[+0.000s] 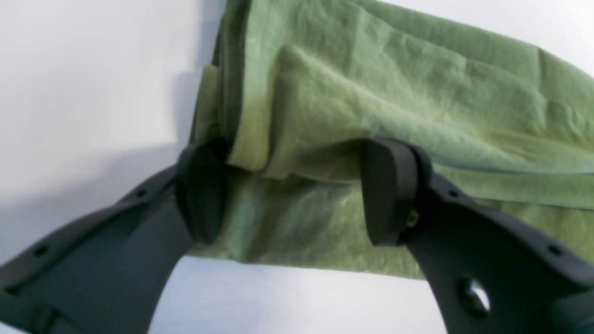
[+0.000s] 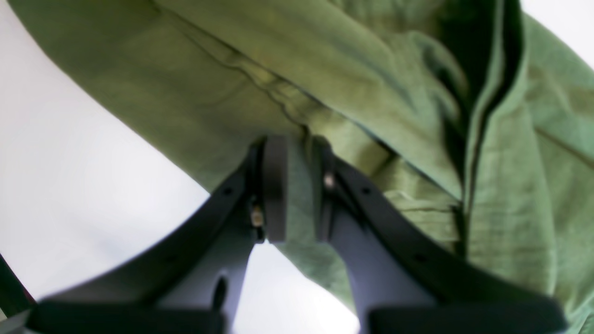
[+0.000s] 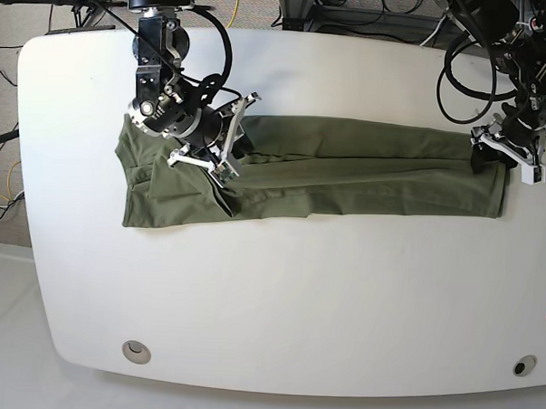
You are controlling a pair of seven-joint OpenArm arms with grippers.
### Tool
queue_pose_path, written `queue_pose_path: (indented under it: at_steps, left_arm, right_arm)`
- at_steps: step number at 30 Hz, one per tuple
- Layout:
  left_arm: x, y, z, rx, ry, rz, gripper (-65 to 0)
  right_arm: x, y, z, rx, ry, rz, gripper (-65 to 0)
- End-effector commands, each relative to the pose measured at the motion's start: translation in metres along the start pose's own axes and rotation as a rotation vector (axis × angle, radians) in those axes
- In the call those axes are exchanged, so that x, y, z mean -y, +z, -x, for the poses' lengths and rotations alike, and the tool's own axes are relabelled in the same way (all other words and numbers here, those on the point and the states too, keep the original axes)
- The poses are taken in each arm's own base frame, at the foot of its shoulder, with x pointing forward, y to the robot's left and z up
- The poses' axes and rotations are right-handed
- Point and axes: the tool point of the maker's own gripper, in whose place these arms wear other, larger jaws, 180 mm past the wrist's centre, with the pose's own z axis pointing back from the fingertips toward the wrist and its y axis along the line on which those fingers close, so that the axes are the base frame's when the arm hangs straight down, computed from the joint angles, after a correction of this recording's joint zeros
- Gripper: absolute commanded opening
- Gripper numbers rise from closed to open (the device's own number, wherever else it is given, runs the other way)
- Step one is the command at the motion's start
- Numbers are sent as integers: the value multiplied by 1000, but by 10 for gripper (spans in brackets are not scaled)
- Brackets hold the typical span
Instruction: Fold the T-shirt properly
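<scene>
The T-shirt (image 3: 347, 167) lies on the white table (image 3: 297, 287). It is olive green and folded into one long, thin band. The band runs from side to side across the far half of the table. Its wider end is at the left of the base view and its narrow end is at the right.

The right gripper (image 3: 228, 153) is over the T-shirt, near the wide end. Its claw is nearly shut above the cloth. In the right wrist view a fold of green cloth lies below the two black fingers (image 2: 276, 185). More cloth bunches up in folds beyond the claw, with a stitched seam (image 2: 260, 79) running across it.

The left gripper (image 3: 504, 147) is at the narrow end of the T-shirt. Its claw is spread wide and is not squeezing anything. In the left wrist view the two black pads (image 1: 204, 195) stand far apart. The edge of the folded T-shirt lies between them and under them. The layers of cloth there are stacked and a little wrinkled. From these pictures I cannot tell if the pads touch the cloth.

Black cables (image 3: 469, 77) hang near the left arm, past the T-shirt's narrow end. The table has two small round holes (image 3: 137, 349) on its near edge, well apart from the T-shirt.
</scene>
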Motion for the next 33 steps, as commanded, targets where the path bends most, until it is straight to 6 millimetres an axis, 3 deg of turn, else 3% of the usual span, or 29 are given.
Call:
queue_pose_path:
  at_steps: [1,7,9,19,21,33]
  left_arm:
    - [-4,6,-20,50,-27,-9,-240]
    - [-4,9,-22,52,-43,-14,-241]
    - [-4,8,-20,50,-32,-11,-241]
    - [-7,9,-17,43,-27,-17,-240]
    - [-9,11,-17,41,-29,-22,-239]
    - [-8,9,-12,23,-28,-18,-234]
  right_arm:
    - [-5,0,-19,55,25,-16,-563]
    - [-11,-5,-21,57,30,-38,-563]
    - [2,-3,-24,61,21,-6,-562]
    - [19,-11,-17,52,-7,27,-564]
    - [33,-12,-18,75,-35,59,-567]
    - [35,-12,-16,79,-33,58,-566]
